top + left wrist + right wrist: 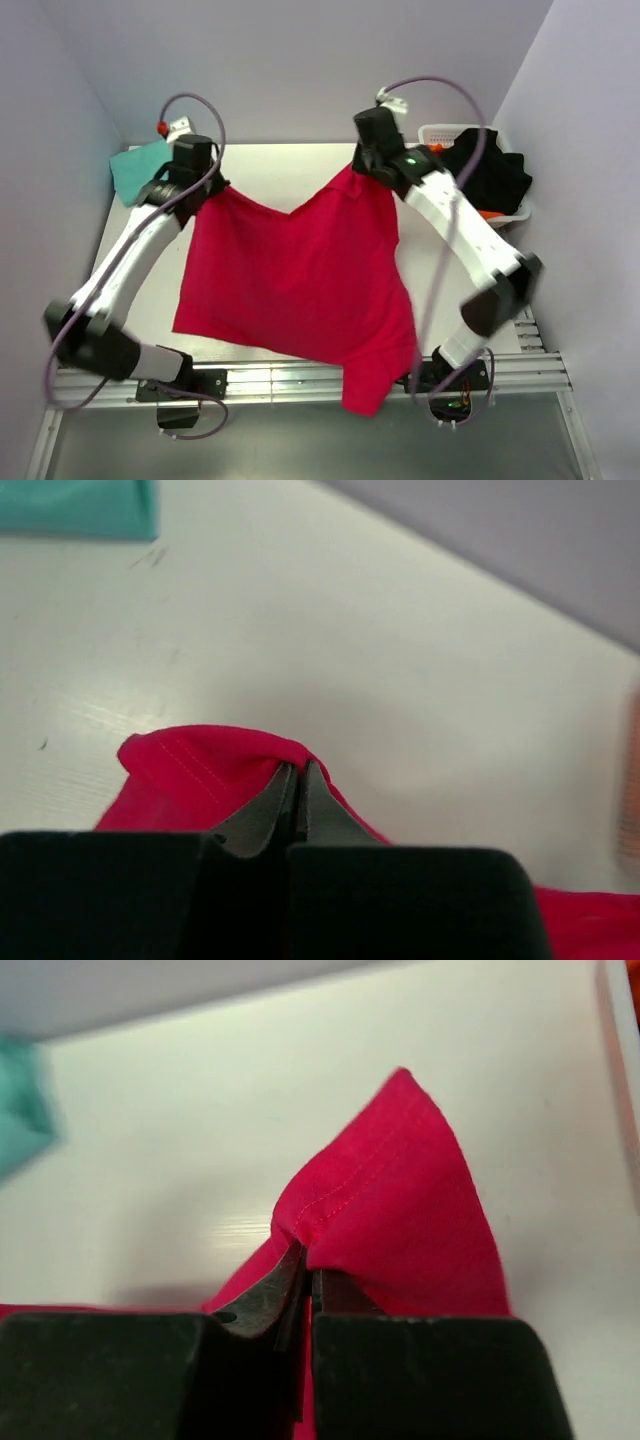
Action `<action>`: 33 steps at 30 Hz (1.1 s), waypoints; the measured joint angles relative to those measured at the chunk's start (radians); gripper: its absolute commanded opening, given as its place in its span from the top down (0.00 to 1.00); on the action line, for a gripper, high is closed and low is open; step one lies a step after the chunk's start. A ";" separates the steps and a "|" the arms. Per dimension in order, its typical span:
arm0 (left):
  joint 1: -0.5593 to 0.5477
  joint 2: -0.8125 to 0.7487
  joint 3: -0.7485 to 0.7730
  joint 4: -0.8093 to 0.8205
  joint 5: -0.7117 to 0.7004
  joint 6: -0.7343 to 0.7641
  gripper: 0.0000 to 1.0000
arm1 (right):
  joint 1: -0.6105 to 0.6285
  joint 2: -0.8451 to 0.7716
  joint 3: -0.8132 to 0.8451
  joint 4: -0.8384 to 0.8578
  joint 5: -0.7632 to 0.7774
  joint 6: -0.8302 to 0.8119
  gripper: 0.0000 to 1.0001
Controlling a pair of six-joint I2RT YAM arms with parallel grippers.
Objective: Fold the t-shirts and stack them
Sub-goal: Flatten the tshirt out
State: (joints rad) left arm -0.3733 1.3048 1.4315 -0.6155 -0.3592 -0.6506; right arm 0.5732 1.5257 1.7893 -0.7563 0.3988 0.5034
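Both far corners of the large crimson-red cloth t-shirt (300, 280) are pinched tight, one by the left fingers (278, 808), one by the right fingers (270, 1298). It hangs spread over the white tabletop (290, 170). The teal cloth t-shirt (138, 168) lies far left.

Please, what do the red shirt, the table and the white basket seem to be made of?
The red shirt: soft matte cloth, probably cotton knit; it drapes, wrinkles, and shows a stitched hem. The table: smooth white top with faint sheen, perhaps laminate or painted board. The basket: likely white plastic, judging by its slotted wall.
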 measured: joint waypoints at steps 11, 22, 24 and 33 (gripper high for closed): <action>0.283 0.986 0.691 -0.073 -0.003 -0.089 0.01 | -0.196 0.925 0.827 0.010 0.016 0.031 0.00; 0.352 0.727 0.605 -0.071 0.014 -0.128 0.00 | -0.265 0.600 0.389 0.032 -0.026 0.073 0.07; 0.346 0.623 0.528 -0.064 0.016 -0.124 0.01 | -0.256 0.486 0.269 0.053 -0.056 0.077 0.21; 0.305 0.300 0.064 -0.045 0.067 -0.164 0.12 | -0.243 0.459 0.226 0.082 -0.267 0.128 1.00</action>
State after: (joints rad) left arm -0.0685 1.6047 1.4960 -0.6605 -0.2924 -0.8150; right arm 0.3302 1.9850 2.0151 -0.6739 0.1322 0.6315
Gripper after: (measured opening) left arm 0.890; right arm 0.008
